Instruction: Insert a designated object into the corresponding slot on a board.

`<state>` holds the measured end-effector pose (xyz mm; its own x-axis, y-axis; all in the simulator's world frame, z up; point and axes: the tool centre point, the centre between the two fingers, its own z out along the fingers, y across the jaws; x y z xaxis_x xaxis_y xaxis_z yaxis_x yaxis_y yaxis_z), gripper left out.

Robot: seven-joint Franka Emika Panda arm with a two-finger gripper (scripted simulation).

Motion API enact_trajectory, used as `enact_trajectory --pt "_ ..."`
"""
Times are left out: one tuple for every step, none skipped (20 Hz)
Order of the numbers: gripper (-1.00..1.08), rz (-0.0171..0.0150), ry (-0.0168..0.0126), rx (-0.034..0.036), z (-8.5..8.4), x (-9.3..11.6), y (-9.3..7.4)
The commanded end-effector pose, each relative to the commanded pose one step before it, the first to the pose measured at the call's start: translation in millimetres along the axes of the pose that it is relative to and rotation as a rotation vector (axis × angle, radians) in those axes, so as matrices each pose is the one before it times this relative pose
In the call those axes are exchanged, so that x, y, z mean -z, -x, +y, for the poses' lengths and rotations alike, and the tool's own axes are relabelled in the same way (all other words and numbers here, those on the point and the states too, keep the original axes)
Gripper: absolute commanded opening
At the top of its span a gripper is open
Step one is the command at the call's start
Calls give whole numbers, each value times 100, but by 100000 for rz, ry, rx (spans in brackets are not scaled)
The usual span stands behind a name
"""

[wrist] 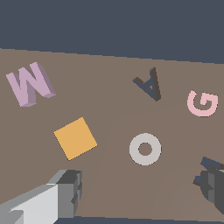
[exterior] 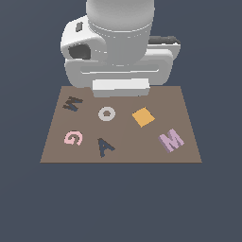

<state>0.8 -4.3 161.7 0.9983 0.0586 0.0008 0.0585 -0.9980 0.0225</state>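
Observation:
The lilac M-shaped designated object [exterior: 171,140] [wrist: 31,83] lies on the brown board [exterior: 142,151] [wrist: 109,109], near its corner on the exterior view's right. The dark M-shaped slot [exterior: 72,103] is at the opposite far corner on the exterior view's left. In the wrist view only a sliver of the slot [wrist: 211,163] shows behind one finger. My gripper [wrist: 140,192] hangs open above the board's far middle, close to the grey ring, with nothing between its fingers [wrist: 65,192]. It is well away from the lilac M.
On the board also lie a grey ring [exterior: 107,113] [wrist: 145,149], an orange square [exterior: 142,116] [wrist: 75,138], a pink G [exterior: 73,138] [wrist: 202,104] and a dark navy A [exterior: 105,147] [wrist: 148,84]. The bulky white arm [exterior: 118,47] covers the board's far edge.

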Motion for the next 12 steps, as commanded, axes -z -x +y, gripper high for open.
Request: enact_trajectory --pt "100 0 0 0 1 0 0" --pt "100 2 -3 69 -25 -15 -17" --pt "100 2 -13 169 -51 -47 -50" --pt "100 3 -22 292 -92 -78 -84" --pt "100 5 -30 407 -128 -109 -118" --pt "100 6 -39 524 -164 -140 -151" --pt "100 8 -47 644 -202 -172 -185" --pt "100 9 -55 764 -240 -203 -219" --pt "100 10 -63 882 -277 -234 -253" --pt "100 12 -71 1001 -314 -266 -287" --pt "100 13 -78 1121 -352 -297 -322" --pt "100 14 -85 1242 -391 -328 -356"
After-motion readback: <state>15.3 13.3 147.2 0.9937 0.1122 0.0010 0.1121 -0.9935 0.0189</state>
